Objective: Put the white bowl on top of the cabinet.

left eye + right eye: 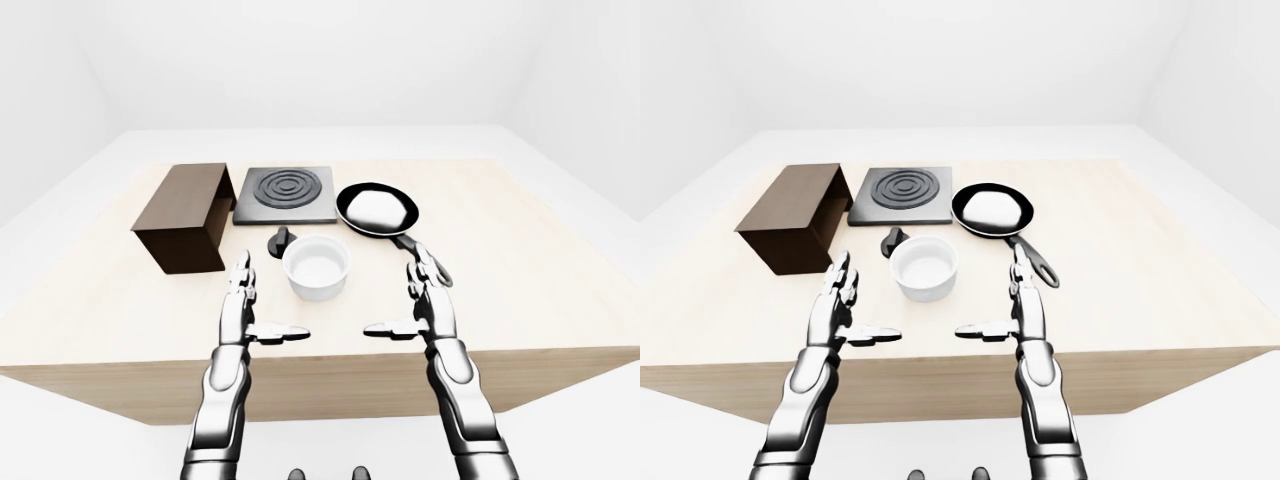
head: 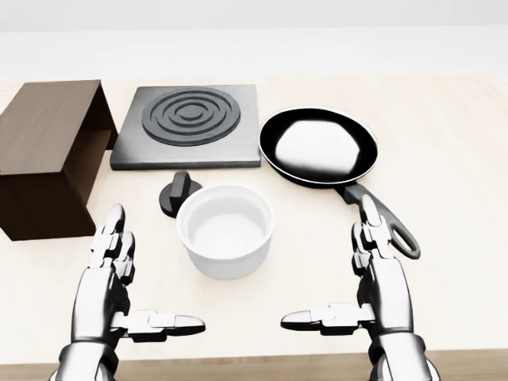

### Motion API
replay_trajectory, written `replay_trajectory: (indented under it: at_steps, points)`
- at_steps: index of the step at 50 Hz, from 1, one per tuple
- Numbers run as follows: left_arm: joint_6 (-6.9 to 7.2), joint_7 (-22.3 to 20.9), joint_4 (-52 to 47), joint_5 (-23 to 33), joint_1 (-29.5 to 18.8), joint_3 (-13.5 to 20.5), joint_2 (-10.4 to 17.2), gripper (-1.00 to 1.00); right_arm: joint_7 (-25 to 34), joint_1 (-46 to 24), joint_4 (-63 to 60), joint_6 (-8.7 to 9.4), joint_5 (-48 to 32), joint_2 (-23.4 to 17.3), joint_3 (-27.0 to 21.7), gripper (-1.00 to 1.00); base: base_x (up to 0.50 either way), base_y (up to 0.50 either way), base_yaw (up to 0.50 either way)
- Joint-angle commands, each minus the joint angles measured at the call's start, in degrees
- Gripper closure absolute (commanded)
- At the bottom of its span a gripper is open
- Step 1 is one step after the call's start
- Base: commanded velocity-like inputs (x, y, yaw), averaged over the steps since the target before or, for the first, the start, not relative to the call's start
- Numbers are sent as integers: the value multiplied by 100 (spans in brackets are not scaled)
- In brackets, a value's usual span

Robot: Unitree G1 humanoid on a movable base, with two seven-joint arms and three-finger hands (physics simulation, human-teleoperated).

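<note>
The white bowl (image 2: 226,230) sits on the tabletop (image 2: 452,159) between the left hand (image 2: 119,290) and right hand (image 2: 373,286), both spread wide and empty. The brown cabinet (image 2: 48,151) stands at the head view's left.

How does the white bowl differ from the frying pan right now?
The white bowl is deep, straight-walled, handleless and empty; the frying pan is black, shallow, has a long handle and is empty too. The bowl sits nearer the bottom of the head view, between both open hands. Both rest upright on the table.
</note>
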Motion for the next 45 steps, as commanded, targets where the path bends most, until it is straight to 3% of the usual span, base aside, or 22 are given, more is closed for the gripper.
replay_trajectory:
  at_steps: [1,10,23,45]
  points:
    - [-53,-78,269,-27,-129,136,81,-100,117,62,-60,-255,-93,-94,-108,-100,0,0,0]
    - [3,-76,100,5,-59,127,83,-100,2,203,-155,-479,-371,-45,-26,-100,0,0,0]
    - [60,-60,27,35,-29,102,64,-100,-60,216,-296,-479,-346,-49,-105,-100,0,0,0]
    - [29,-110,19,66,29,54,46,-100,-18,242,-393,-475,-278,-60,-144,-100,0,0,0]
